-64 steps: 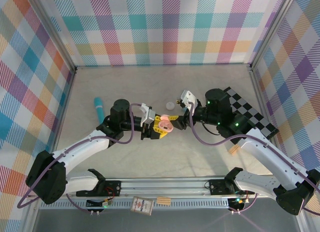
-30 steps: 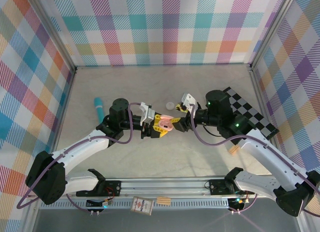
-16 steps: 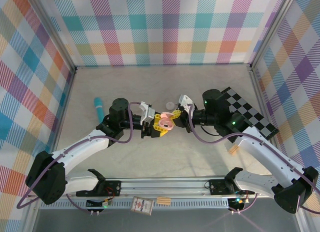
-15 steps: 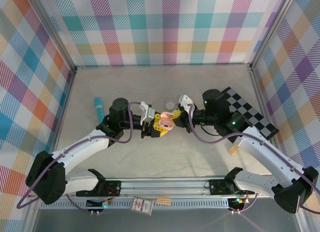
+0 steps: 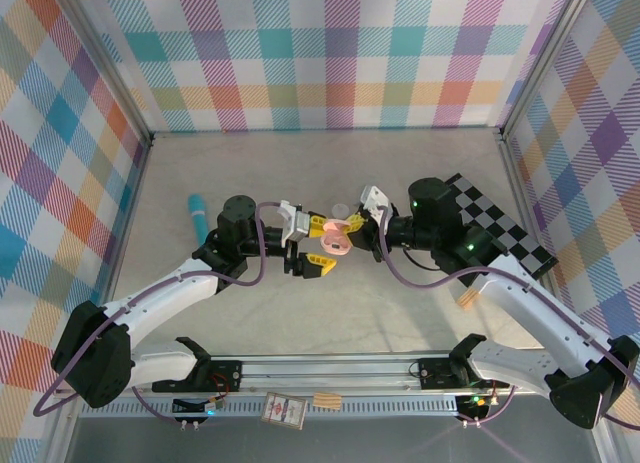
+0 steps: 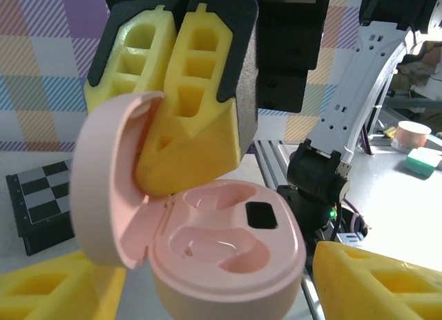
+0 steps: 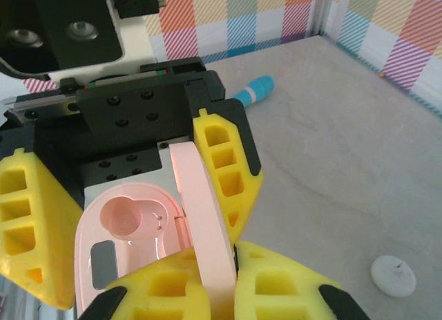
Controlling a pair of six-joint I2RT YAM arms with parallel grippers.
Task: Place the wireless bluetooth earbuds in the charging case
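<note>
with the right gripper pinched shut on the lid of the open pink charging case and the left gripper spread open beside its base, close the left on the base.

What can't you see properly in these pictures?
- Right wrist view: the second pocket of the pink case is hidden behind the right pincer.
- Left wrist view: the case's bottom is cut off by the lower edge.
- Top view: the white bit on the table is too small to name.
</note>
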